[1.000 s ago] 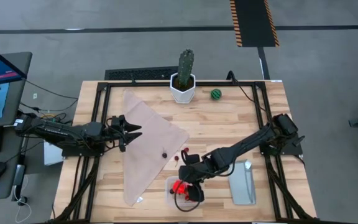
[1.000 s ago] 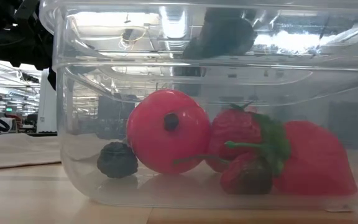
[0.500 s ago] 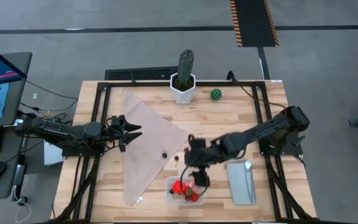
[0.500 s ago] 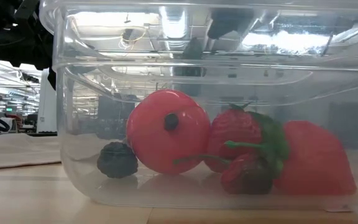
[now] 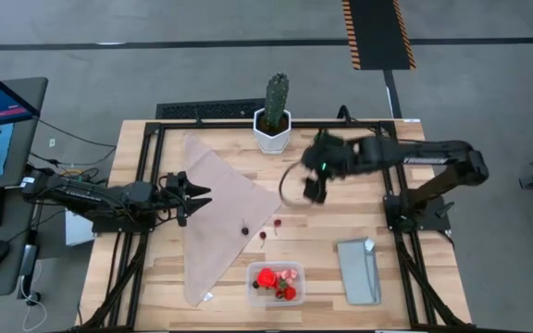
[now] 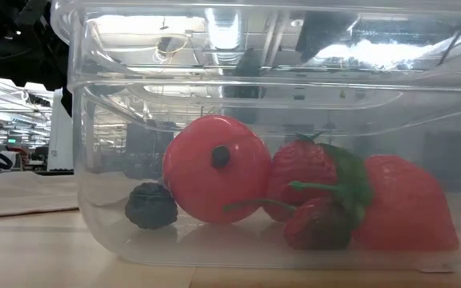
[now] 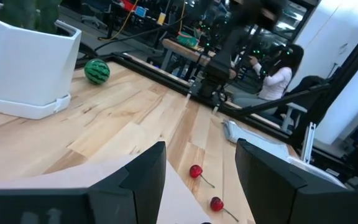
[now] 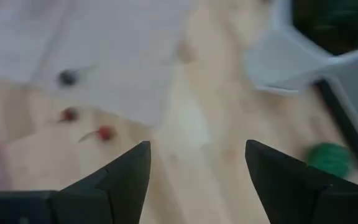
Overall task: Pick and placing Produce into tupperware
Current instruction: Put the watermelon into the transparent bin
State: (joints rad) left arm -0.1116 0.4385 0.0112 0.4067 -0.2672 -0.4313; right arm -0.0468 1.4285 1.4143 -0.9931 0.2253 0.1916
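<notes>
The clear tupperware (image 5: 277,282) stands near the table's near edge and fills the low view (image 6: 94,160). In it lie a round red fruit (image 6: 217,168), strawberries (image 6: 318,172) and a dark berry (image 6: 151,206). Two red cherries (image 5: 269,229) lie on the wood beyond it, and a dark cherry (image 5: 245,231) on the beige cloth (image 5: 225,208). The green striped ball (image 7: 97,71) sits at the far edge by the cactus pot. My right gripper (image 5: 314,190) hangs open and empty above the table near that ball (image 8: 329,158). My left gripper (image 5: 197,196) waits open at the cloth's left side.
A cactus in a white pot (image 5: 274,125) stands at the far edge, close to my right arm. The grey-blue lid (image 5: 360,270) lies at the near right. Bare wood lies between the cloth and the lid. A person sits in the room beyond the table (image 7: 278,78).
My right gripper has risen out of the tupperware and swung toward the table's far edge, to a place beside the cactus pot and the green ball, and its fingers point less steeply down now. The fruits in the tupperware lie as before.
</notes>
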